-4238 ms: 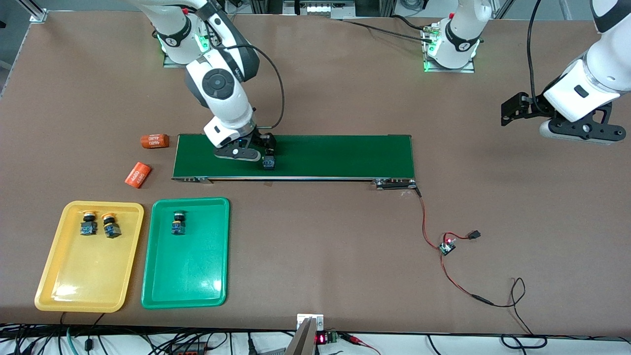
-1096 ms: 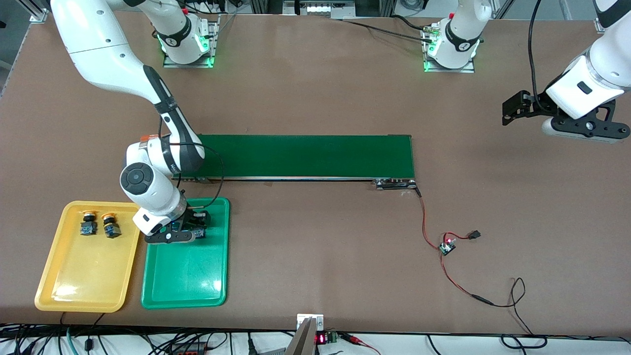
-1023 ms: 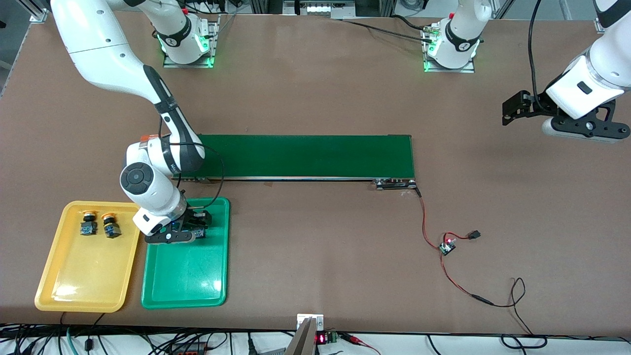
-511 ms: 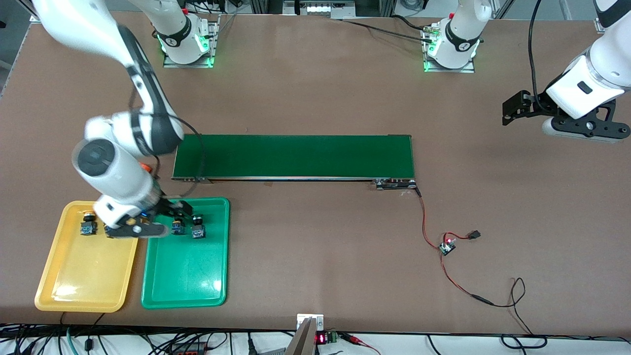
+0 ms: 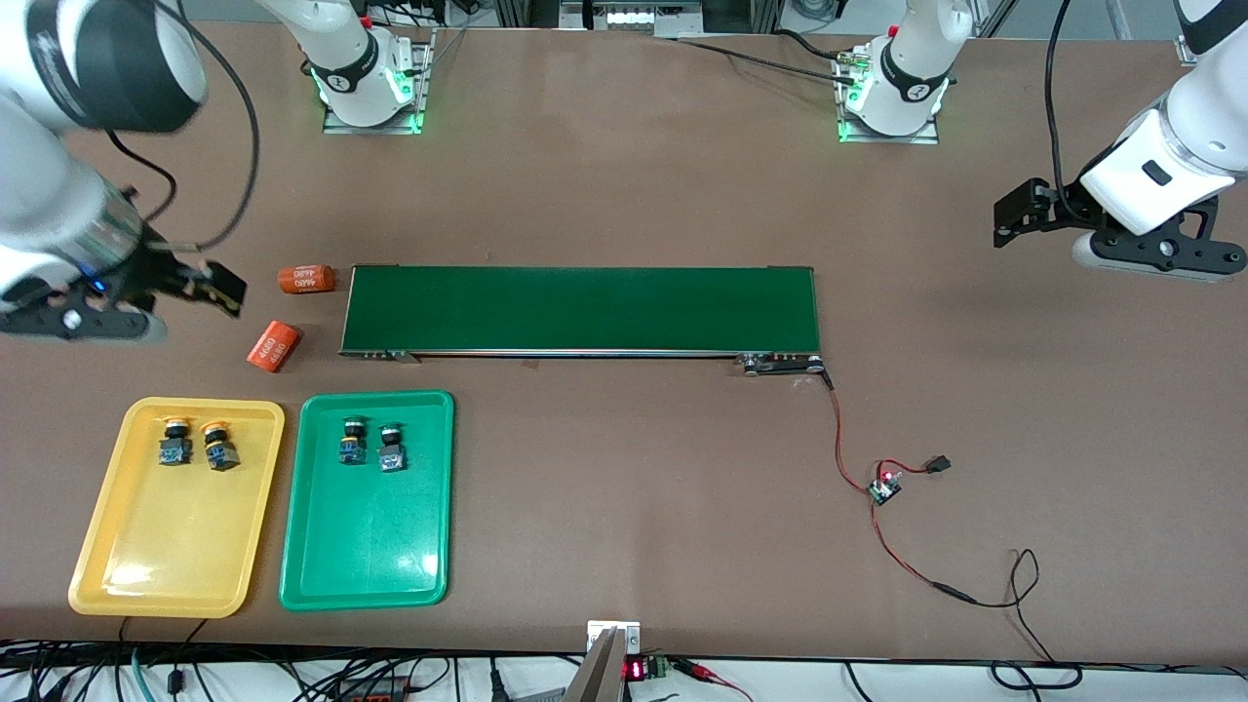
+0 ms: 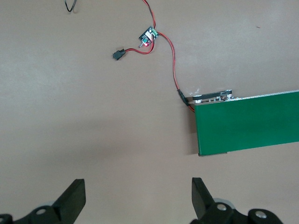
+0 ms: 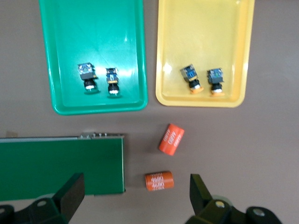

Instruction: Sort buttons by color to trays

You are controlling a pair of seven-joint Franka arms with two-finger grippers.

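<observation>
Two yellow-capped buttons (image 5: 175, 441) (image 5: 218, 445) stand side by side in the yellow tray (image 5: 156, 546). Two green-capped buttons (image 5: 352, 441) (image 5: 391, 448) stand in the green tray (image 5: 366, 546) next to it. The right wrist view looks down on both trays (image 7: 93, 28) (image 7: 205, 28) with each pair of buttons (image 7: 87, 76) (image 7: 192, 78) in them. My right gripper (image 5: 88, 317) hangs open and empty high over the table beside the orange cylinders. My left gripper (image 5: 1150, 255) waits open and empty over bare table at the left arm's end.
A long dark-green conveyor belt (image 5: 580, 309) lies across the middle. Two orange cylinders (image 5: 306, 279) (image 5: 273, 345) lie off its end, at the right arm's end of the table. A red-and-black wire with a small board (image 5: 885, 486) trails from the belt's other end.
My right gripper has let go of the second green-capped button in the green tray, risen and swung away toward the orange cylinders. The left arm has not moved.
</observation>
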